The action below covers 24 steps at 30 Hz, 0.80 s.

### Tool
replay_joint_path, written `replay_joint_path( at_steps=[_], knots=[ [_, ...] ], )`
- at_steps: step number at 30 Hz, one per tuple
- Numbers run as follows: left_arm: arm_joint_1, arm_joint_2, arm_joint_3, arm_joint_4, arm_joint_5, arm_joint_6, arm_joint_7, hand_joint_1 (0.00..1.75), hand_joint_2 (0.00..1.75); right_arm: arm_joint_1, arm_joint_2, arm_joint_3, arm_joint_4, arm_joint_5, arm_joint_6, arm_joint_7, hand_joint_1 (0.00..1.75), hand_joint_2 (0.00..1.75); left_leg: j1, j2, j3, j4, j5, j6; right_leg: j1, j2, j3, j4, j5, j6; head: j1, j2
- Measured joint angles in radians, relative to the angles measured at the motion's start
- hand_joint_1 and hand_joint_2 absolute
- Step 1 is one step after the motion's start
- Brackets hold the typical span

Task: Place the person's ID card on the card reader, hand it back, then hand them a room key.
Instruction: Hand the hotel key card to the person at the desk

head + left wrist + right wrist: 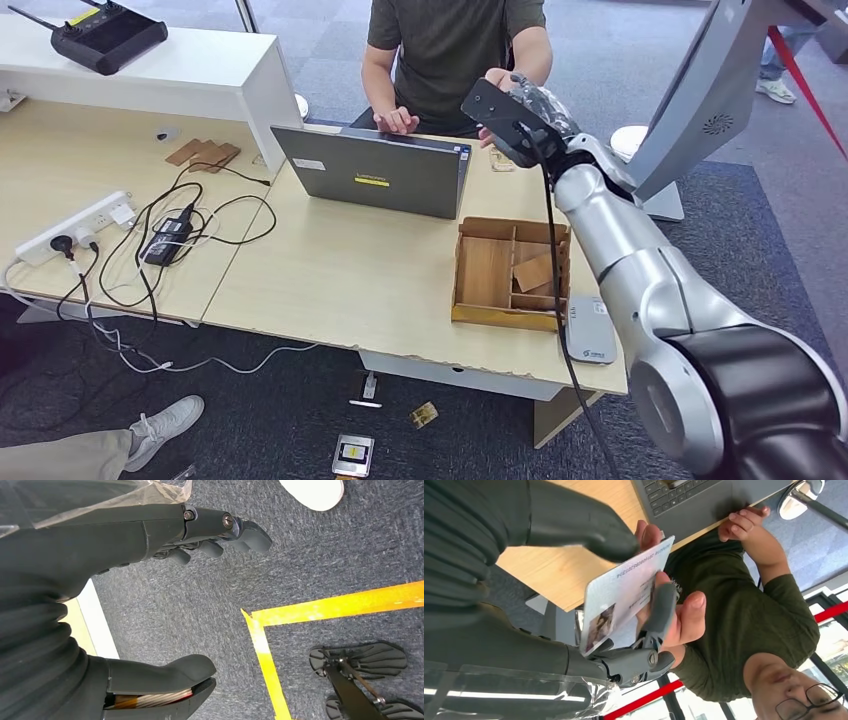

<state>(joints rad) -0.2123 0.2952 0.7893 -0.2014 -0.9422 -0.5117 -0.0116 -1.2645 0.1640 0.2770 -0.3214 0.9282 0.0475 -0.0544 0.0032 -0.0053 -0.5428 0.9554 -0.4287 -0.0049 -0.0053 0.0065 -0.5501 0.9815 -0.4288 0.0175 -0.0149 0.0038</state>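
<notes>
My right hand pinches the ID card btwn thumb & fingers, person's hand just behind; thin, stiff, slick, so I'd grip flat faces; left hand spread, holds nothing.

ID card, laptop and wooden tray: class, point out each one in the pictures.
ID card (624,592), right wrist view, middle of its printed face.
Laptop (385,172), head view, back of its lid.
Wooden tray (484,270), head view, bare left compartment floor.
</notes>
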Motion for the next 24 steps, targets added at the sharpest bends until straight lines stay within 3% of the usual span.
replay_joint_path(
  at_steps=[6,12,18,21,24],
  knots=[
    [0.007,0.0,0.001,0.0,0.004,0.011,-0.005,0.0,1.75,0.0,0.0,-0.001,0.002,-0.03,-0.102,-0.055,0.0,1.75,0.0,0.0,0.0,0.0,0.0,0.0,0.0,0.0,0.0,0.0,0.0,0.0,0.0,0.0],
    [0.027,0.0,0.004,0.0,0.023,0.018,-0.02,0.0,1.75,0.011,-0.006,-0.008,-0.006,-0.101,-0.167,-0.182,0.0,1.75,0.0,0.0,0.001,0.0,0.0,0.0,0.0,0.0,0.0,0.0,0.0,0.0,0.0,0.0],
    [0.067,0.0,0.011,0.0,0.042,0.018,-0.037,0.0,1.75,0.097,-0.071,-0.056,-0.09,-0.324,0.051,-0.312,0.0,1.75,0.0,0.0,0.002,0.0,0.0,0.0,0.0,0.0,0.001,-0.002,0.0,0.0,0.0,0.0],
    [0.076,0.003,0.019,0.001,0.042,0.018,-0.034,0.0,1.75,0.201,-0.131,-0.084,-0.204,-0.449,0.147,-0.276,0.0,1.75,0.001,-0.002,0.004,0.0,-0.001,0.0,0.001,-0.001,0.005,-0.004,0.0,0.0,0.0,0.0],
    [0.083,0.008,0.028,0.001,0.042,0.02,-0.031,0.0,1.75,0.336,-0.196,-0.115,-0.352,-0.602,0.246,-0.184,0.0,1.75,0.002,-0.002,0.006,0.0,-0.002,0.001,0.002,-0.002,0.008,-0.006,0.0,0.0,0.0,0.0]
  ],
)
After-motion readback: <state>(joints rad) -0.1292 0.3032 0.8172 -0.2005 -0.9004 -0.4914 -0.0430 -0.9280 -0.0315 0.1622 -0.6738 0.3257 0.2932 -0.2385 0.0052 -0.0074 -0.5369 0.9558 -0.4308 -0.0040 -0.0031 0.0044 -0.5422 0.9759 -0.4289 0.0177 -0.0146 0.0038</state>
